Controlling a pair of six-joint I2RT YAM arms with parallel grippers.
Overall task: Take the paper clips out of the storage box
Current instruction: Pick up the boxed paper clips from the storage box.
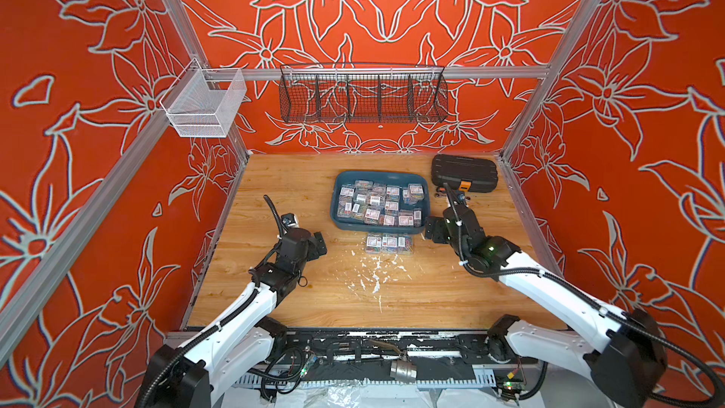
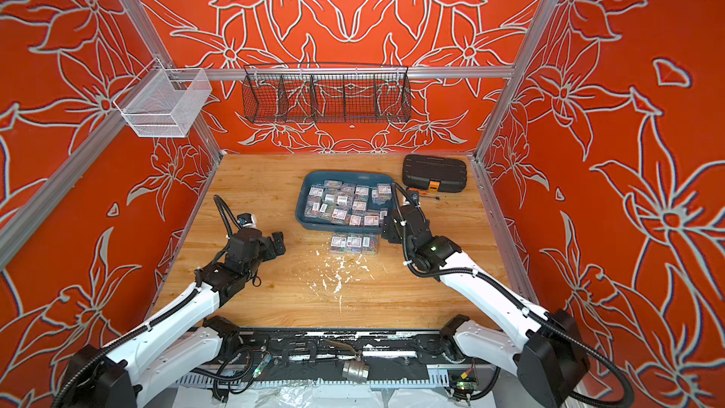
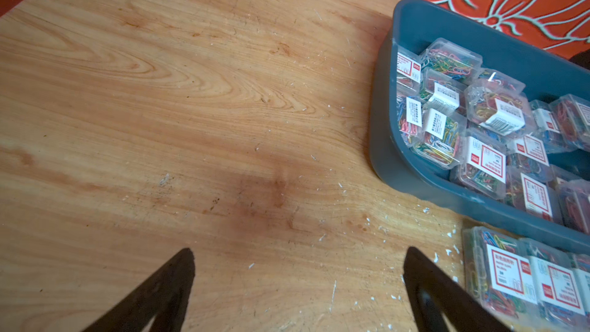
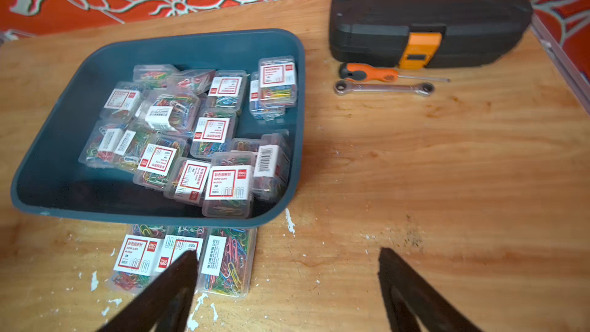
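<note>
Clips (image 4: pixel 220 129) lie mostly in the box (image 4: pixel 191 49), a loose heap of clear packs just ahead of the right pincer (image 4: pixel 287 252), some flat, some tilted or on edge; three packs (image 4: pixel 226 260) already sit on the desk (image 3: pixel 159 91) in a row tight by the box's near wall, right beside one finger (image 4: pixel 166 295) of that pincer. Right pincer is released and empty, jaws spread, hanging low by the box's near corner; left pincer (image 3: pixel 300 250) is likewise spread and empty over bare desk, with the box ahead and off to one side of it, near but apart.

Most of the job looks undone, and the heap is where it could fail; a pinch on a tilted pack may squirt it out of the smooth plastic, or close on two at once and drop one; a hard squeeze could pop a lid (loose clips would then scatter, far harder to gather). A finger dipping close to the wall may catch the rim and drag or tip the shallow box; a careless set-down may knock the row. Swinging wide the other way, the right pincer could strike the screwdriver (image 4: pixel 367 73), wrench (image 4: pixel 383 87) or case (image 4: pixel 427 4).
</note>
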